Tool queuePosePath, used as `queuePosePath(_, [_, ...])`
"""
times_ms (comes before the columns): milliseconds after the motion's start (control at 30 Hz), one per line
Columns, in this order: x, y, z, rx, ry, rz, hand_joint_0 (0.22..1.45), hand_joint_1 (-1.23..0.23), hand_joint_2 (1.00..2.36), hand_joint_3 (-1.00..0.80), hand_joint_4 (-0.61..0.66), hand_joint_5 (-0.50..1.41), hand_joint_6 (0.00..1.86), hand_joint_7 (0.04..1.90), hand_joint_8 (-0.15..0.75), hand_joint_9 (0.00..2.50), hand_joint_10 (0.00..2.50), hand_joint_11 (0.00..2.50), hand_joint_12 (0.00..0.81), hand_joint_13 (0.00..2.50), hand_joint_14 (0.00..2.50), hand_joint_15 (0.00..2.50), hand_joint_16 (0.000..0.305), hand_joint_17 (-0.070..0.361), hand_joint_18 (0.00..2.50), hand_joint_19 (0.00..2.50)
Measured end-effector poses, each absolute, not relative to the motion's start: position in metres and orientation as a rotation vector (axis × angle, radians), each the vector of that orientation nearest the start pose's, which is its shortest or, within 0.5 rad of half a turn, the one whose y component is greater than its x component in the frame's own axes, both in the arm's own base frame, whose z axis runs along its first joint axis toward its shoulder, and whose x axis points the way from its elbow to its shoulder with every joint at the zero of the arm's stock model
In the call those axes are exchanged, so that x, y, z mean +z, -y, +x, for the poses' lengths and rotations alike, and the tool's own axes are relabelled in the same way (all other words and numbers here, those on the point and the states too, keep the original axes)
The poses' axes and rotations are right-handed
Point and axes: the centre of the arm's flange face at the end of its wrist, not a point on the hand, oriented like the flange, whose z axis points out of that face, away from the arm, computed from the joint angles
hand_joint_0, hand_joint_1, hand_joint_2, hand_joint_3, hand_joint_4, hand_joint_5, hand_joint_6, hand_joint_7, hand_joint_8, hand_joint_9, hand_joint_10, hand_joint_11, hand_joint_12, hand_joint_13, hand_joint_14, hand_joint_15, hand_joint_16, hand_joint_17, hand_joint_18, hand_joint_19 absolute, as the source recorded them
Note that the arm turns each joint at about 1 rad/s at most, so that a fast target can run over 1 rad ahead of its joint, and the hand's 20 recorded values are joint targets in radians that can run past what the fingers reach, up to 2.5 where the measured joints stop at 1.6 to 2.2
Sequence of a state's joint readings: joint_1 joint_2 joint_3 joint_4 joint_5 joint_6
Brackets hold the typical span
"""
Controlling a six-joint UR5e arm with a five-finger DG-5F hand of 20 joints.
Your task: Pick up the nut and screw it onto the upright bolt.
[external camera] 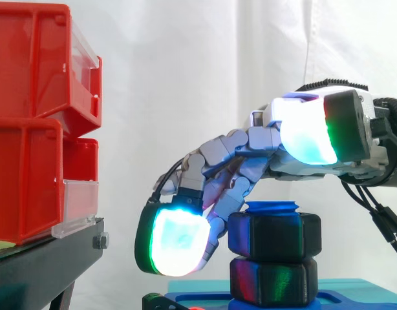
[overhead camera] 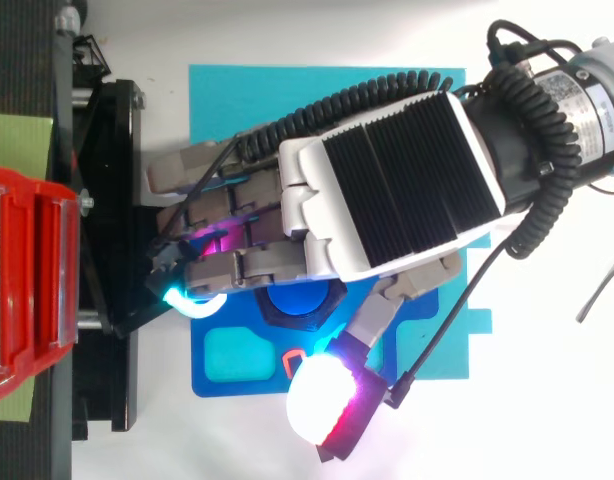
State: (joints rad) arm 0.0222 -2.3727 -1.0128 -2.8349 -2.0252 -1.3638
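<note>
The nut, sitting on the bolt near its top, is not yet being gripped by the curled fingers of the hand, the thumb being held clear; slipping or cross-threading would be risked by a one-sided hold.

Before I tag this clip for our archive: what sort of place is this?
Likely a robotics test bench: white curtain, red bins on a black stand, robot hand over a blue bolt.
</note>
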Motion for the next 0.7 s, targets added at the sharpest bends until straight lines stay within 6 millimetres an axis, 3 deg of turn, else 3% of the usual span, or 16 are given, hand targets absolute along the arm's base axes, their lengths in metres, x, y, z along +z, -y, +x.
queuePosePath(700, [0.261, 0.093, 0.777, 0.519, -1.537, -0.218, 0.48, -0.04, 1.00, -0.50, 0.26, -0.03, 0.50, 1.18, 0.305, 0.96, 0.00, 0.00, 0.247, 0.57, 0.00, 0.00, 0.025, 0.056, 0.24, 0.00])
